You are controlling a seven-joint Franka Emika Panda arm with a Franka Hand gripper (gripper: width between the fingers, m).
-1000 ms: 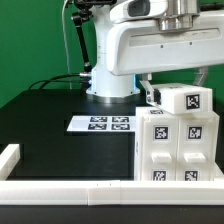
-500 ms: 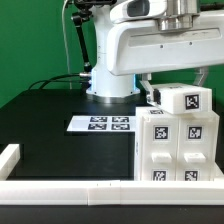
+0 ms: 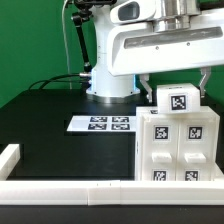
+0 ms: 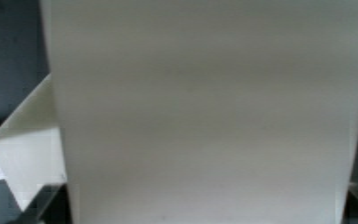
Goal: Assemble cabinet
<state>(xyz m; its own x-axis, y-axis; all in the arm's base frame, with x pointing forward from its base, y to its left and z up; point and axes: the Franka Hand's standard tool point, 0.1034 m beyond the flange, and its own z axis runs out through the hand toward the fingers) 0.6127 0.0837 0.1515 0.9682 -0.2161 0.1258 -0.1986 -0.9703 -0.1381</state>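
The cabinet (image 3: 177,148), a white box with black-and-white tags on its faces, stands at the exterior view's lower right. A smaller white tagged block (image 3: 178,100) sits on or just above its top, one tagged face towards the camera. My gripper (image 3: 176,88) comes down from above with a dark finger on each side of this block, shut on it. In the wrist view the block's plain white face (image 4: 211,110) fills almost the whole picture, with a white edge (image 4: 30,140) beside it. The cabinet's compartments are hidden.
The marker board (image 3: 102,123) lies flat on the black table at mid-left. A low white rail (image 3: 70,189) runs along the front edge, with a side rail running back at the exterior view's left. The arm's base (image 3: 110,80) and cables stand behind.
The held block has turned: it showed two faces before and now shows one face square to the camera. It has stayed in place. The cabinet has not moved.
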